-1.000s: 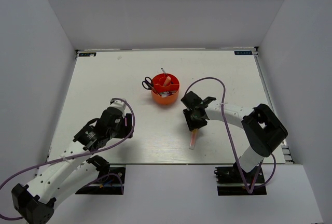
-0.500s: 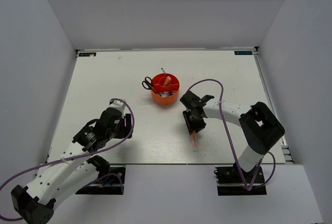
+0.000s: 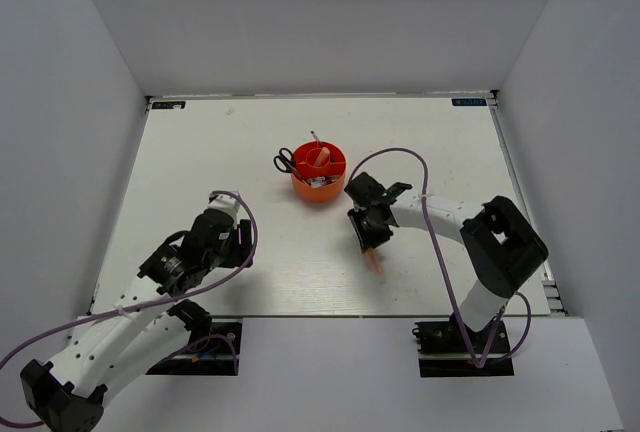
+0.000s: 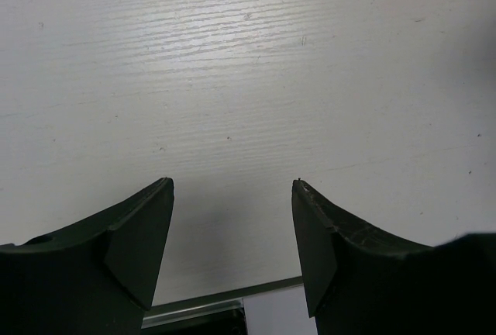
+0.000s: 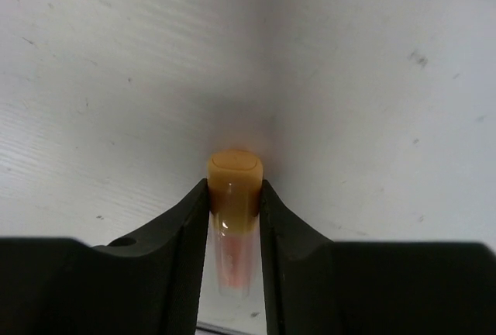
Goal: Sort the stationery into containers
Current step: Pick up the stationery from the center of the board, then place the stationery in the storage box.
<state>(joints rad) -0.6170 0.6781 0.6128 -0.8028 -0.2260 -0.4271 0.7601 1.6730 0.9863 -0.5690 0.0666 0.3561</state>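
An orange-and-white marker stick (image 3: 375, 263) lies right of the table's middle, and my right gripper (image 3: 367, 241) is shut on it. In the right wrist view both fingers press the sides of the marker's (image 5: 235, 166) tan-orange cap, right gripper (image 5: 234, 188). The round orange-red container (image 3: 319, 189) stands behind it. It holds another orange marker (image 3: 322, 156) and a thin pen (image 3: 314, 138). Black-handled scissors (image 3: 284, 161) lean at its left rim. My left gripper (image 3: 236, 244) hangs open at the near left over bare table, left gripper (image 4: 232, 186).
The white table (image 3: 200, 152) is walled by white panels on three sides. Its near metal edge (image 4: 201, 310) shows below the left fingers. A purple cable (image 3: 430, 177) loops over the right arm.
The right gripper's jaws have narrowed onto the marker stick and shifted slightly left and back, and the marker's free end now points more to the right. The left arm has barely moved.
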